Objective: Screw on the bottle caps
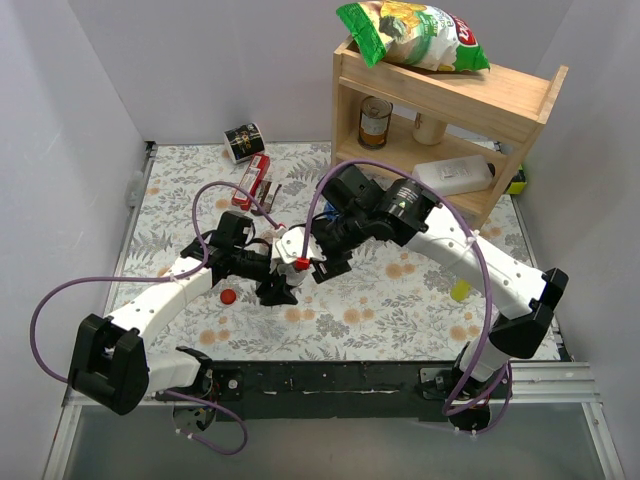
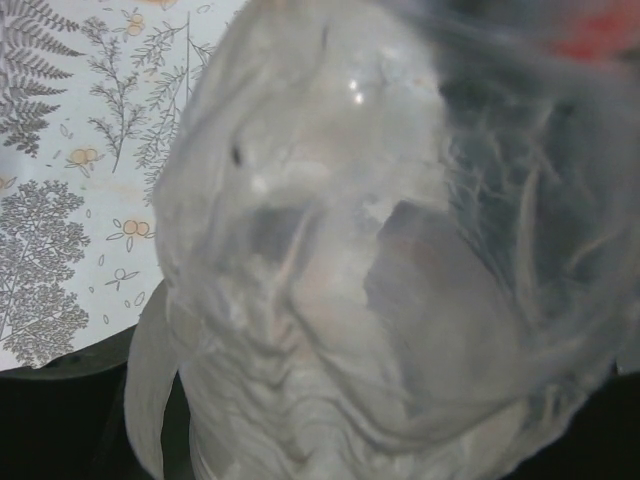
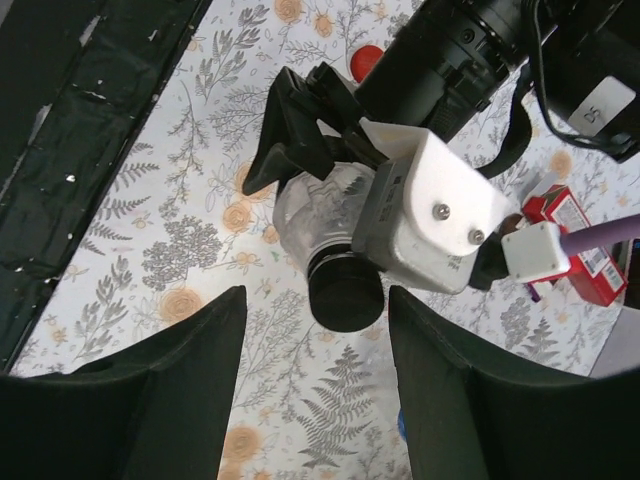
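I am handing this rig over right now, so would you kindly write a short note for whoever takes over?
Left claw: shut on a clear bottle.
Right claw: open, facing the black cap, not touching it.
Done: the black cap sits on that bottle's neck; how tight it is cannot be told.
Red cap: loose on the table.
Left: check the black cap, then fit the red one. The other bottles and the blue cap are not clearly seen.
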Robot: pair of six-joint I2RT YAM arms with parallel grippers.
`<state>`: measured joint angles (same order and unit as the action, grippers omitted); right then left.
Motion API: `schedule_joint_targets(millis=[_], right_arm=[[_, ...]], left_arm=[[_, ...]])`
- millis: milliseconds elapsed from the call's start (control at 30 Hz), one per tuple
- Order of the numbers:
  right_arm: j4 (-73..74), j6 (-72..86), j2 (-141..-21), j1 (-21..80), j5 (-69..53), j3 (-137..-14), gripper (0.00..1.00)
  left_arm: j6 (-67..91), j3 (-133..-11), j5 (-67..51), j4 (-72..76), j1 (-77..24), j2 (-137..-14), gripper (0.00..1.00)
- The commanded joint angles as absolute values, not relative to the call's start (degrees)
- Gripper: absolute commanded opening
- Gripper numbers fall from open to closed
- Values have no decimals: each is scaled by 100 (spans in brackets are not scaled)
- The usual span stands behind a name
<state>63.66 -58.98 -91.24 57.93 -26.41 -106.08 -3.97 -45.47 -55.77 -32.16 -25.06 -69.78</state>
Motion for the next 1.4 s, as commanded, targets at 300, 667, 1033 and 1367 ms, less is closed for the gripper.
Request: schedule_joint_targets(millis=[300, 667, 1033, 1367], right_arm=[[6222, -6433, -9176, 6064, -2496, -10617, 50], [6599, -3205, -10393, 5723, -2495, -11371, 2], [7031, -1651, -11154, 5098, -3419, -12318, 40], [7261, -3145, -9714, 4465, -3691, -11747, 88]], left_arm=[[-835, -4825, -5959, -3700, -2610, -6838, 0], [1176, -4088, -4249, -1198, -2689, -5864, 0], [1943, -4017, -3217, -764, -2812, -5827, 0], [836, -4087, -4075, -1977, -2795, -6099, 0]])
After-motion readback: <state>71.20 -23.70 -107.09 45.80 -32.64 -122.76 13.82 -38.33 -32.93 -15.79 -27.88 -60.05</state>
